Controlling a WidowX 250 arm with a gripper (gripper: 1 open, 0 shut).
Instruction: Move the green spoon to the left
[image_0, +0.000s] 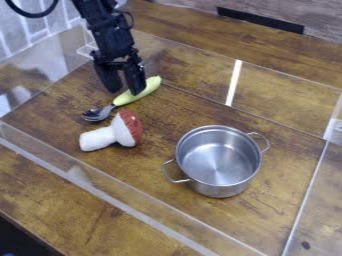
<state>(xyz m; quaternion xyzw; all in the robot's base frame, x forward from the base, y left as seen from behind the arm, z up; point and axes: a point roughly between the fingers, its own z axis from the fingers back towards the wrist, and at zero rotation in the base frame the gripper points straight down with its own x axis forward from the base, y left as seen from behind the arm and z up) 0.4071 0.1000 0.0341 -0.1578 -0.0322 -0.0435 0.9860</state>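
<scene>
- Camera view: the black robot arm (96, 18) comes in from the far left corner and points almost straight down at the table.
- Its gripper (119, 78) hangs low over the far end of the green spoon (120, 99). The two dark fingers (103, 75) are spread apart, with a gap between them, and they hold nothing.
- The fingers stand on each side of the spoon's yellow-green handle. I cannot tell if they touch it.
- The green spoon lies flat on the wooden table (187, 60), in the left half. Its round silver bowl points to the near left and its handle points to the far right.
- Left of the spoon there is bare wood up to the clear plastic wall (54, 160) that runs around the work space.
- Just near the spoon's bowl lies a toy mushroom (110, 133) on its side, white stem to the left and red cap to the right. The cap is very close to the spoon's bowl.
- Further right and nearer sits a shiny metal pot (221, 160) with two small handles. It stands upright with no lid, and nothing is in it.
- The pot is well apart from the spoon and the gripper.
- Far right, a clear upright divider (235, 82) stands on the table.
</scene>
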